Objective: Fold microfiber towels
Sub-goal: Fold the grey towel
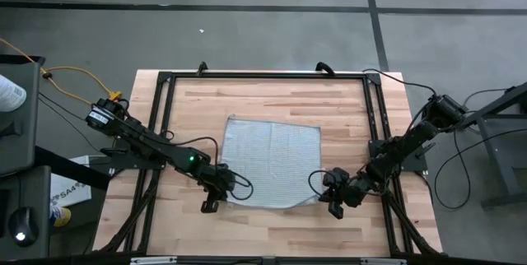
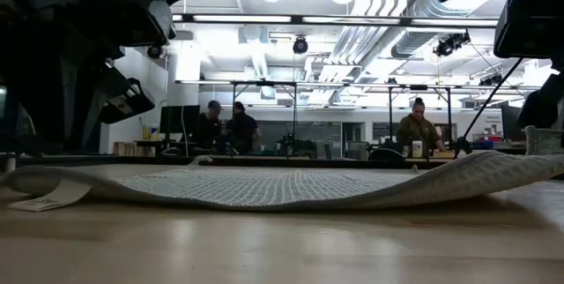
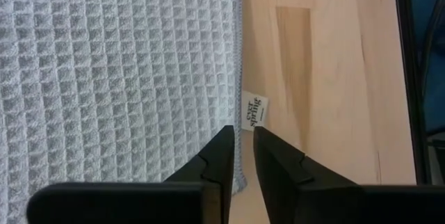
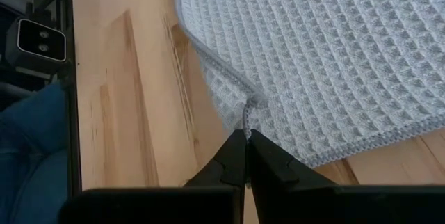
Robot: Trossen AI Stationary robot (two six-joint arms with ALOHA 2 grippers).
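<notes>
Waffle-weave microfiber towel lies spread mid-tabletop. Right hand pinches near corner, lifting it off wood, about to let it go. Left hand slightly parted, straddling opposite near edge beside white tag, gripping nothing.

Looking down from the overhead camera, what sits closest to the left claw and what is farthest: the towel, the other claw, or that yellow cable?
From the left gripper, near the table's front:
1. The microfiber towel, right beside it at the towel's front left corner.
2. The right gripper, across the towel at its front right corner.
3. The yellow cable, far off past the table's back left corner.
</notes>
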